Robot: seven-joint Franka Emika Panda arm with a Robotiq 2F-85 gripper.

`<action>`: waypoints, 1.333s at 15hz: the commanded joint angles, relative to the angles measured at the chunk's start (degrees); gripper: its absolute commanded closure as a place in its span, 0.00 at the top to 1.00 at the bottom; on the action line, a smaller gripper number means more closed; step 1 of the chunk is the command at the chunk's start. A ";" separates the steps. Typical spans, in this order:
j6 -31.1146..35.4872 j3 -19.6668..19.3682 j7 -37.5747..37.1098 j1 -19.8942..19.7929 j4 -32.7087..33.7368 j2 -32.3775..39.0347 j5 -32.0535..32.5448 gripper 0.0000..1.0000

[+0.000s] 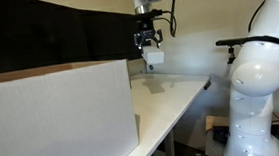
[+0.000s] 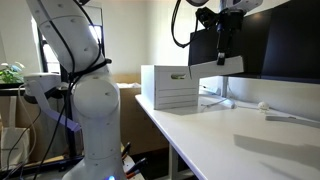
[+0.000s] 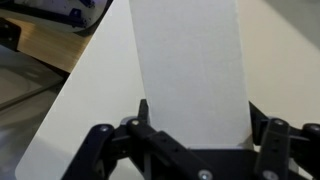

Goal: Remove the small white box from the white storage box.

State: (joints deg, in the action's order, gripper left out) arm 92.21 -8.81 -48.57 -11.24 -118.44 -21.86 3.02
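My gripper hangs high above the white table, shut on the small white box, which dangles below the fingers. In both exterior views the box is in the air, apart from the white storage box, past its far side in the first and nearer the camera than it in the second. From the opposite side, the gripper holds the small white box to the right of the white storage box. In the wrist view the small white box fills the middle, clamped between the black fingers of the gripper.
Dark screens stand along the back of the table. Small white items lie near them. The robot's white body stands beside the table edge. A cardboard box sits behind the robot base.
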 commanded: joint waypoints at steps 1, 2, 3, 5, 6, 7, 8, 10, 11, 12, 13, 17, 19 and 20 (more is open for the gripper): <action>4.34 -0.91 0.04 -2.84 -5.05 -3.35 -1.80 0.62; 5.81 -1.28 -0.23 -3.42 -6.22 -3.72 -2.24 0.62; 6.79 -1.55 -0.45 -3.83 -6.73 -3.96 -2.68 0.62; 8.89 -2.07 -0.85 -4.72 -7.61 -3.92 -3.83 0.62; 10.16 -2.30 -1.12 -5.06 -8.09 -3.76 -4.73 0.62; 11.00 -2.48 -1.25 -5.43 -8.45 -3.84 -5.36 0.62; 12.23 -2.58 -1.54 -5.72 -8.87 -3.63 -6.11 0.62; 14.14 -2.73 -2.14 -6.18 -9.26 -2.88 -7.55 0.62; 15.01 -2.81 -2.43 -6.39 -9.39 -2.55 -8.28 0.62; 15.94 -2.91 -2.87 -6.53 -9.62 -2.10 -8.83 0.62; 16.61 -3.04 -3.11 -6.63 -9.67 -1.63 -9.23 0.62; 17.15 -3.21 -4.56 -7.30 -9.00 0.74 -8.81 0.62; 16.99 -3.36 -5.67 -7.60 -8.66 1.71 -8.43 0.62; 16.89 -3.47 -6.05 -7.80 -8.54 2.13 -8.27 0.62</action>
State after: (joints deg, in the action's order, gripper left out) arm 108.25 -12.53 -52.73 -17.90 -127.31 -20.87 -4.67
